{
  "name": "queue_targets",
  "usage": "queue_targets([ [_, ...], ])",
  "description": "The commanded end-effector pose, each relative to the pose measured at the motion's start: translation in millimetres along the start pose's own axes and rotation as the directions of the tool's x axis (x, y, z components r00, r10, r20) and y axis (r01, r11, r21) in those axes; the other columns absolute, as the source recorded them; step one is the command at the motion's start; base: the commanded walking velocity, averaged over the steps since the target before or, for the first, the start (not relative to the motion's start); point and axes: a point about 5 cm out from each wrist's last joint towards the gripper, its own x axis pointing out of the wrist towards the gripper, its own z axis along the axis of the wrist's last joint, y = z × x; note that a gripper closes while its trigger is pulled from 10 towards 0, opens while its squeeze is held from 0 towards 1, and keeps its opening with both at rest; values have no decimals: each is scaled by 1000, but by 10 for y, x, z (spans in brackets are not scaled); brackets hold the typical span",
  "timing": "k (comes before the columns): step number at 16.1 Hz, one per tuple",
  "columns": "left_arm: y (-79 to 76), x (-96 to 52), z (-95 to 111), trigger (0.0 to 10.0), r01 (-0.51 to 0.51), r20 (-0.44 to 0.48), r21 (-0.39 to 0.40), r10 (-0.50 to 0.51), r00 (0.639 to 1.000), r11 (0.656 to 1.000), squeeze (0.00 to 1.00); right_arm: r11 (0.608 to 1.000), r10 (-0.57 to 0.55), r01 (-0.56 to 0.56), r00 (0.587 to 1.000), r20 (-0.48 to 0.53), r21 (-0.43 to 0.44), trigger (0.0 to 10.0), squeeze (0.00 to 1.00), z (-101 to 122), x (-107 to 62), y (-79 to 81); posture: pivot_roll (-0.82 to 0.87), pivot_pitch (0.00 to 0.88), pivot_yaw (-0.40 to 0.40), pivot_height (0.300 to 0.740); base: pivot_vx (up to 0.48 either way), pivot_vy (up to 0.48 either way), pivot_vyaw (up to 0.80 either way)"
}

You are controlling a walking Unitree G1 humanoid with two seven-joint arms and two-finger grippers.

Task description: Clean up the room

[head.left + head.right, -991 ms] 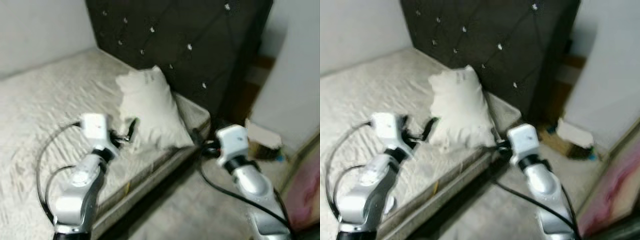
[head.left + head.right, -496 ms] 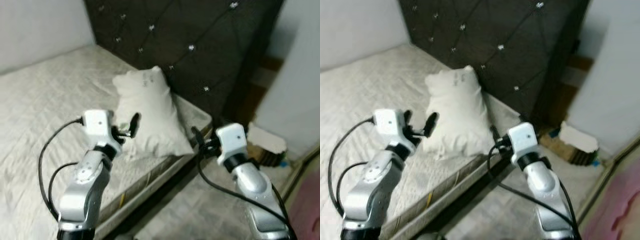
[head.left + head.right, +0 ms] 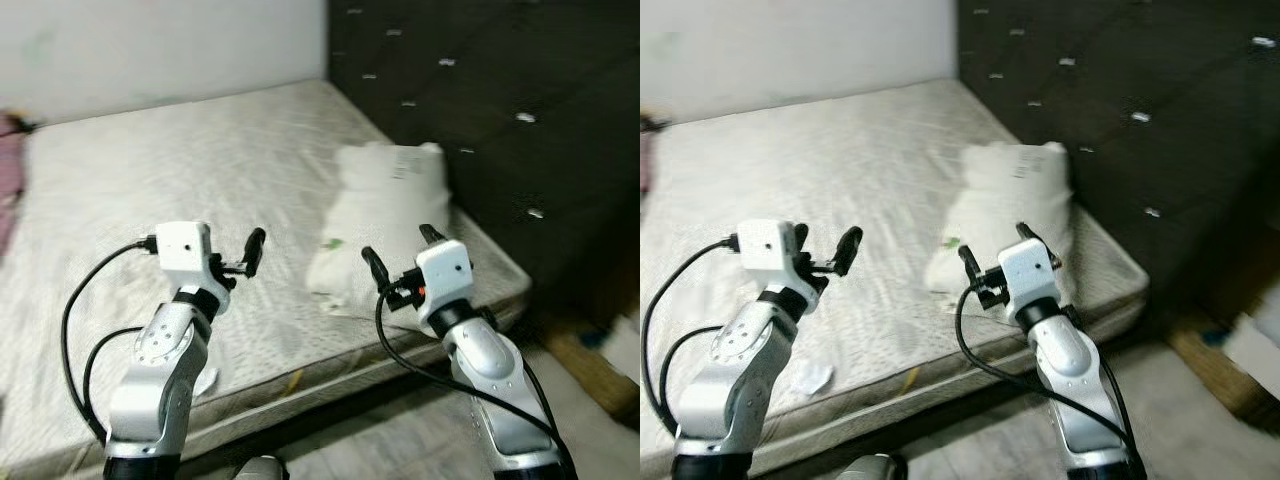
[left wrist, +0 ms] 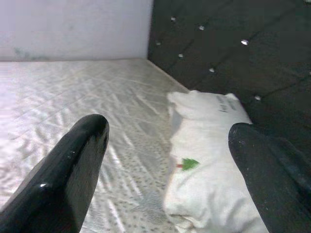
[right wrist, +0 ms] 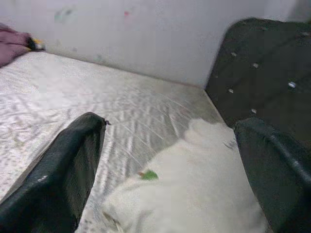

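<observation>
Pillow [image 3: 385, 220] sits right of centre in the head views, lying on the mattress [image 3: 170, 170] with its far end up against the dark tufted headboard [image 3: 500, 100], near end sagging toward the bed edge; small green mark on its near face. Looks like my target for tidying, judging by how both arms are aimed. My right gripper [image 3: 398, 258] is at centre-right, hovering just in front of the pillow's near end, fingers spread wide, nothing held, likely pre-shaped to take a bulky soft thing. My left gripper [image 3: 240, 255] is left of centre over bare mattress, near the pillow but apart from it, fingers also wide apart and empty. Both wrist views frame the pillow between the fingers. Small white scrap [image 3: 810, 378] at the lower left, near the mattress edge. Pink cloth [image 5: 14, 48] at the far upper left.
</observation>
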Motion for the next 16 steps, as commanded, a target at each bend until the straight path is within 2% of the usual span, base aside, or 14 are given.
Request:
queue_targets([
  [1, 8, 52, 45, 10000, 8, 15, 12, -8, 1000, 1000, 0, 1000, -26, 26, 1000, 8, 4, 10000, 0, 4, 33, -41, 19, 0, 22, 740, 0, 0, 800],
  [6, -36, 226, 151, 10000, 21, 57, 12, -21, 998, 1000, 0, 998, -46, 47, 998, 42, -30, 10000, 0, 44, 174, -111, 14, 0, 22, 740, 0, 0, 800],
  [8, 20, 304, 134, 10000, -25, 63, 27, 23, 998, 999, 0, 999, -42, 44, 996, 73, -29, 10000, 0, 89, 274, -132, 15, 0, 14, 740, 0, 0, 794],
  [14, -68, 470, 336, 10000, -4, 146, 6, 4, 989, 1000, 0, 997, -72, 75, 990, 121, -27, 10000, 0, 144, 445, -243, 15, 0, 21, 740, 0, 0, 0],
  [16, -67, 490, 301, 10000, -16, 149, 27, 12, 989, 1000, 0, 996, -85, 88, 989, 122, -16, 10000, 0, 115, 443, -254, 24, 0, 13, 740, 0, 0, 0],
])
